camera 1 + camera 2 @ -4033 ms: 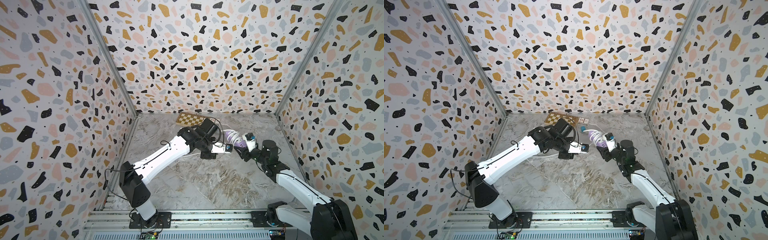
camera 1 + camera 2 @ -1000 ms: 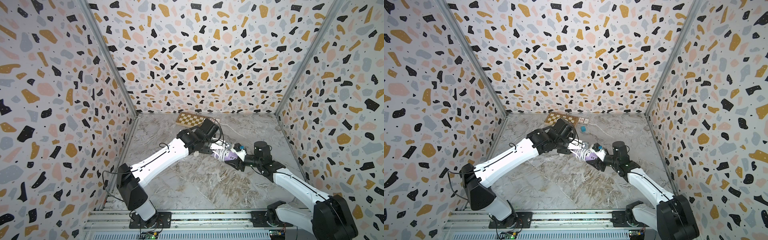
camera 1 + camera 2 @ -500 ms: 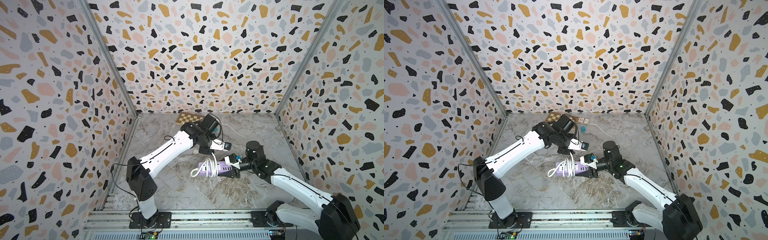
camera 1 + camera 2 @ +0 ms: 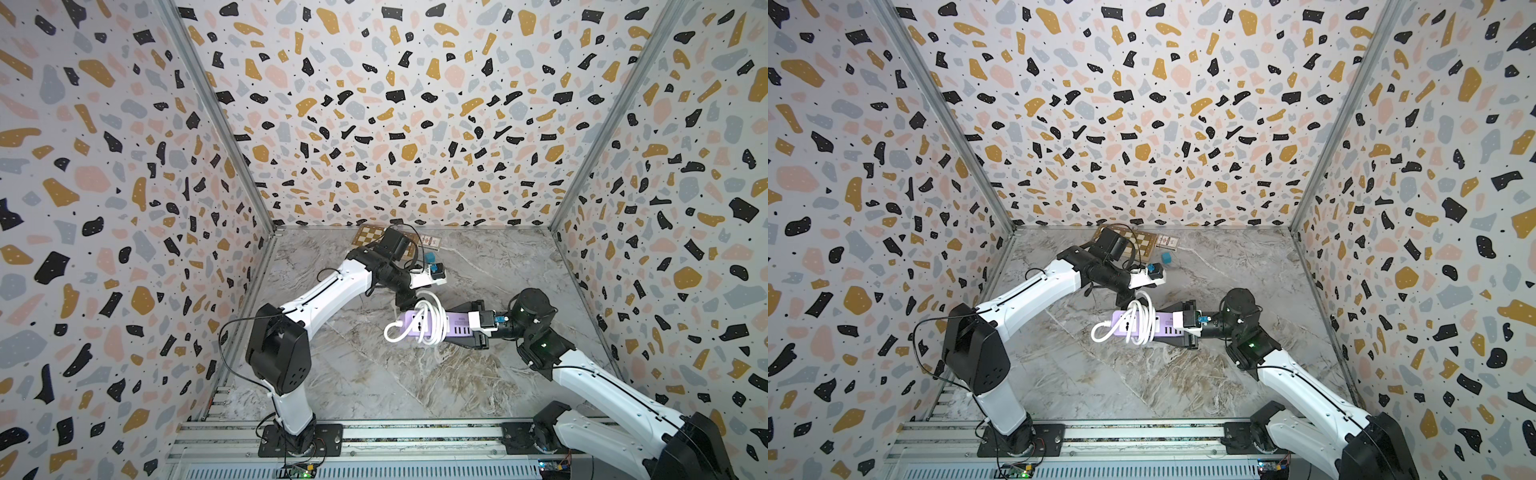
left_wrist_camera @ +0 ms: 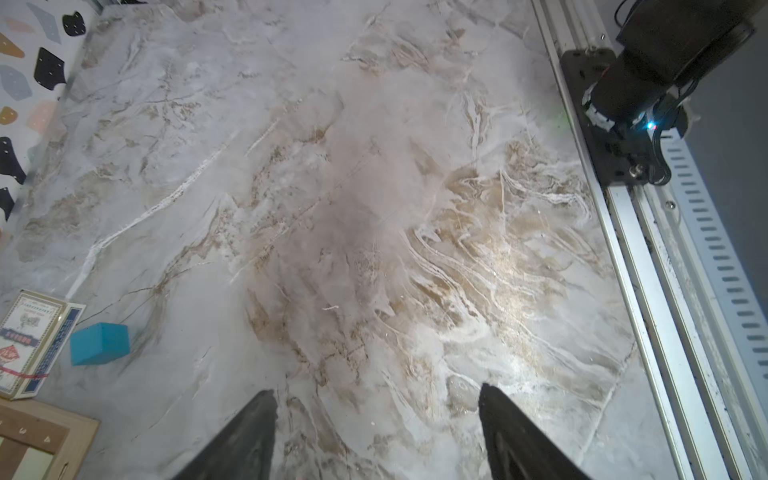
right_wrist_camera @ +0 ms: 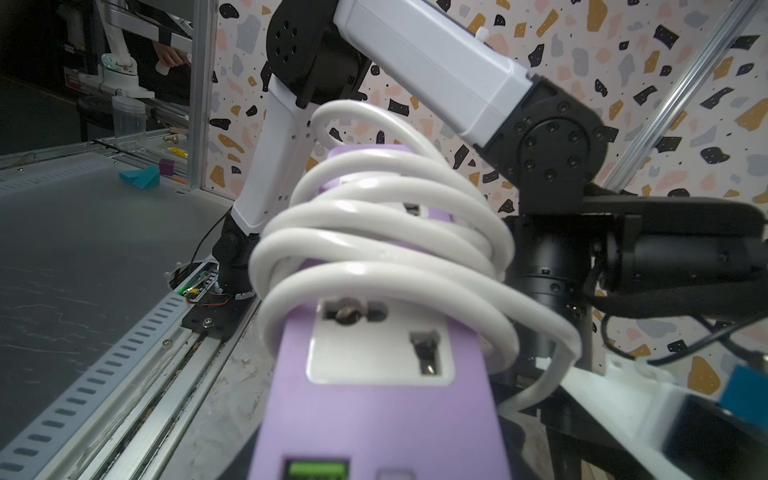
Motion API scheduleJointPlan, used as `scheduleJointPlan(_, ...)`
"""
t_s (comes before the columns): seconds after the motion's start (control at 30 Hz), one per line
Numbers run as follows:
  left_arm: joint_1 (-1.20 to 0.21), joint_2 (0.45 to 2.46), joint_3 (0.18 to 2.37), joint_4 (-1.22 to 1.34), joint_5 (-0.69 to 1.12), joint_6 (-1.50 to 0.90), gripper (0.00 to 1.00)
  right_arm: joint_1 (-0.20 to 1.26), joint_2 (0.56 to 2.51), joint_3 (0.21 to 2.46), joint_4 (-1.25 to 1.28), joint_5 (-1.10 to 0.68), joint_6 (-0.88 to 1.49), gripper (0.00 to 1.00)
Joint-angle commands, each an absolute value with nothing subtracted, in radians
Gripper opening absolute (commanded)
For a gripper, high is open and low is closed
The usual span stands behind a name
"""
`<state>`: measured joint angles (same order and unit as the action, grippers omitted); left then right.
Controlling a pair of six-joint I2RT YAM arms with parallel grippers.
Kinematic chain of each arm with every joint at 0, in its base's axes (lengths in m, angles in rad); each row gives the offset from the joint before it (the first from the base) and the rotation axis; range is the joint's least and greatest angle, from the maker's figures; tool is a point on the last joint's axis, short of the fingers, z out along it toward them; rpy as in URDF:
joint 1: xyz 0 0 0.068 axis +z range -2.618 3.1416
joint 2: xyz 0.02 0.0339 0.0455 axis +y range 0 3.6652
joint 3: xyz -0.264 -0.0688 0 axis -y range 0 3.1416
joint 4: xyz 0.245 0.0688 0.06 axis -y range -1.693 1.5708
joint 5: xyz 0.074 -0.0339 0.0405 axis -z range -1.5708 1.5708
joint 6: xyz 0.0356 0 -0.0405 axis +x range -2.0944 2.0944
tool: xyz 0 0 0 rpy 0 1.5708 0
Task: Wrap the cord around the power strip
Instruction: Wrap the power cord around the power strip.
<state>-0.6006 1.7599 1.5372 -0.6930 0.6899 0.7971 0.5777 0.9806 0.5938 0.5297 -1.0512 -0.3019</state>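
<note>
Walls (image 4: 395, 124) well apart from power strip (image 4: 457, 323).

Terrazzo-speckled walls (image 4: 374, 124) enclose three sides, joined by aluminium corner posts (image 4: 222, 124). The bench (image 4: 374, 382) is grey-tan marble pattern, evenly lit. Beyond the front rail (image 4: 415, 434) lies, seemingly, a dim room (image 6: 50, 104).

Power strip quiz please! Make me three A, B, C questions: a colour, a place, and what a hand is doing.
1. What colour is the cube? A red, B teal, C yellow.
2. Where is the cord? A under the cube, B wound round the strip, C on top of the cube.
3. The left hand is: A open and empty, B shut on the cord, C shut on the cube.
Answers: 1 B, it looks teal; 2 B, its loops circle the strip; 3 A, it gapes with nothing inside.
</note>
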Motion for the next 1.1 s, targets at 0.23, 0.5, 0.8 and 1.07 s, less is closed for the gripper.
scheduleJointPlan(0.23, -0.582, 1.673, 1.332, -0.394, 0.848, 0.602, 0.76, 0.531, 0.947, 0.596, 0.752, -1.018, -0.156, 0.00)
scheduleJointPlan(0.5, -0.566, 1.637, 1.169, -0.221, 0.851, 0.492, 0.64, 0.492, 0.927, 0.546, 0.902, -0.910, -0.032, 0.00)
scheduleJointPlan(0.8, -0.564, 1.652, 1.095, -0.101, 0.877, 0.413, 0.33, 0.467, 0.908, 0.512, 0.920, -0.755, 0.028, 0.00)
scheduleJointPlan(1.07, -0.570, 1.646, 1.122, -0.173, 0.807, 0.413, 0.00, 0.438, 0.876, 0.469, 0.873, -0.473, 0.080, 0.00)
